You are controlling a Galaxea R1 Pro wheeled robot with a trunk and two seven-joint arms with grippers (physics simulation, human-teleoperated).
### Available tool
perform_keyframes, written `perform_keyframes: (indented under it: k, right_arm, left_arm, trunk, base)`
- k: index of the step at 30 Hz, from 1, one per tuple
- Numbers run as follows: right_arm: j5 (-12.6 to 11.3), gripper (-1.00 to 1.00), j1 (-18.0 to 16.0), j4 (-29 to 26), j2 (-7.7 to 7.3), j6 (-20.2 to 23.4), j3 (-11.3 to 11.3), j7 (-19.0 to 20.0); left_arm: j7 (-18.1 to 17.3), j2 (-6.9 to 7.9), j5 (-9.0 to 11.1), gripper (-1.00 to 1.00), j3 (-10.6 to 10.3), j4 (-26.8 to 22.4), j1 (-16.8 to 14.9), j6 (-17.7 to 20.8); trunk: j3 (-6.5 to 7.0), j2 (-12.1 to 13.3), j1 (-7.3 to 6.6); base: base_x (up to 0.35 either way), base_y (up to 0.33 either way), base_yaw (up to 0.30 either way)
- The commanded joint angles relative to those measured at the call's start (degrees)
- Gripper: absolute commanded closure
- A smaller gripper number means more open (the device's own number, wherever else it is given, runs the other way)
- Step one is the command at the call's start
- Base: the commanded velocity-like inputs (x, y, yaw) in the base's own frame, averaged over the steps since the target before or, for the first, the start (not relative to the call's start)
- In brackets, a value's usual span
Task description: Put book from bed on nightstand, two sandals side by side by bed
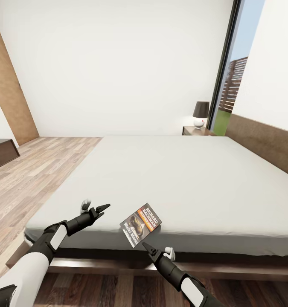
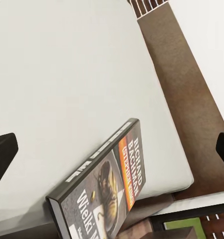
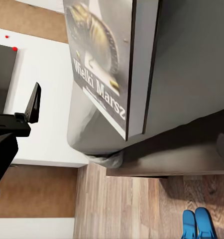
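The book lies face up on the near edge of the bed, one corner hanging past the mattress. My left gripper hovers open just left of it, over the mattress. In the left wrist view the book sits between wide-spread fingers. My right gripper is open below and in front of the book, beside the bed's edge. The right wrist view shows the book's cover and both blue sandals close together on the floor. The nightstand stands at the far corner.
A dark-shaded lamp sits on the nightstand. The dark wood headboard runs along the right. A tall window is behind the nightstand. A tan door and a low dark cabinet are at the left, with wood floor between them and the bed.
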Motion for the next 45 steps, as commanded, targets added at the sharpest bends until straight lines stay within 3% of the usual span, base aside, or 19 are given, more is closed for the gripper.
perform_keyframes:
  k: [1,45]
  right_arm:
    - [-0.6,-1.00,0.0,0.0,-0.02,0.5,0.2,0.1]
    - [-0.6,-1.00,0.0,-0.1,-0.20,0.4,0.2,0.1]
  left_arm:
    - [-0.1,0.00,0.2,-1.00,0.1,0.0,0.0,0.4]
    - [-0.1,0.00,0.2,-1.00,0.1,0.1,0.0,0.4]
  trunk:
    - [-0.03,0.0,-0.01]
    - [0.23,0.0,-0.01]
  base:
    - [0.000,0.000,0.108]
    - [0.000,0.000,0.101]
